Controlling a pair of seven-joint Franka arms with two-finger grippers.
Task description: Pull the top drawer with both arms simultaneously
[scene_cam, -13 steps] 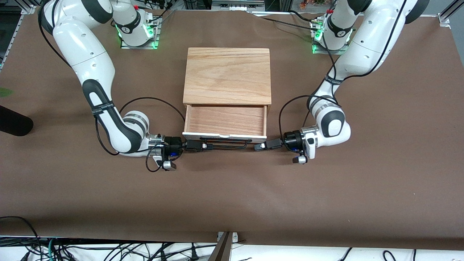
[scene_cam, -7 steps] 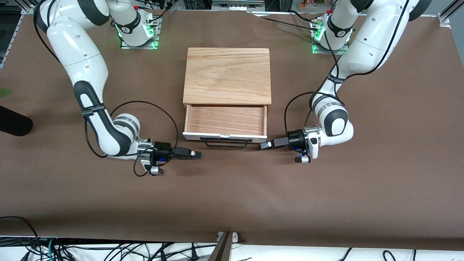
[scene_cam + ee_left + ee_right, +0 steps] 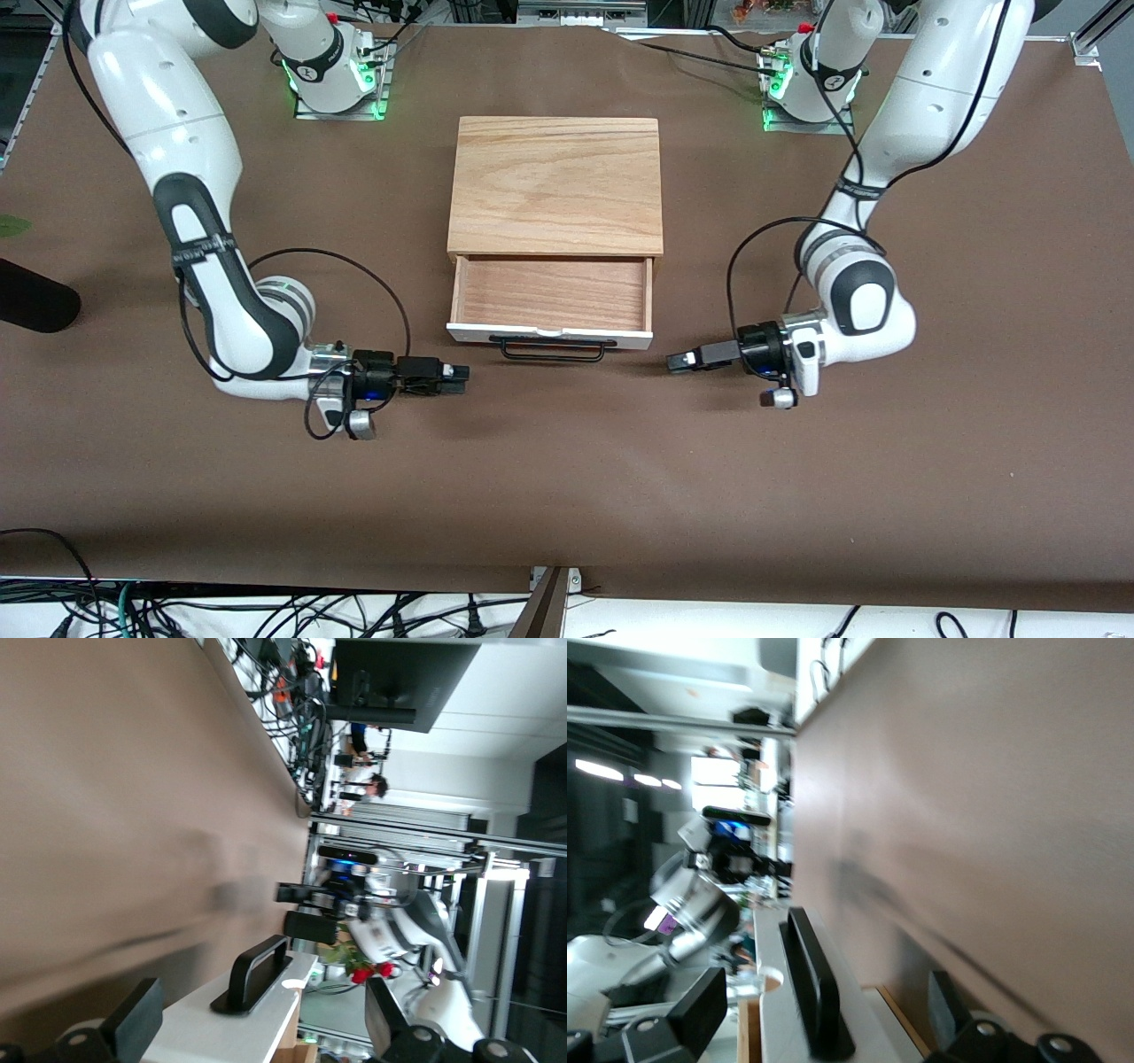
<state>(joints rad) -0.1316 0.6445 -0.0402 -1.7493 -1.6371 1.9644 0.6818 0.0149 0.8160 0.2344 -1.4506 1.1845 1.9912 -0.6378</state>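
Top drawer (image 3: 549, 293) is pulled out of the cabinet (image 3: 555, 184), which sits mid-table. White front panel (image 3: 549, 334) faces the front camera and the black bar handle (image 3: 553, 349) sticks out from it. Wood bottom of the drawer is exposed.

Neither gripper touches the handle. Right gripper (image 3: 462, 373) is well above the table toward the right arm's end of the drawer, clear of the front panel's corner and pointing toward the handle. Left gripper (image 3: 676, 361) is well above the table at the left arm's end, also clear of the drawer, pointing in at it.

Both wrist views show the fingers spread apart with nothing between them. Left wrist: fingers (image 3: 135, 1020) at the frame edge, handle (image 3: 255, 973) and white panel (image 3: 237, 1035) seen in the gap, well ahead of the tips. Right wrist: fingers (image 3: 700, 1009) likewise apart, handle (image 3: 814, 983) ahead in the gap, not reached.

Front view gives the drawer's extension and the arm layout but hardly resolves the finger gap. Wrist views show the gap, the handle's standoff from the panel, and each shows the other arm's gripper farther off (right gripper (image 3: 312, 911) in the left wrist view, left gripper (image 3: 731, 850) in the right wrist view).
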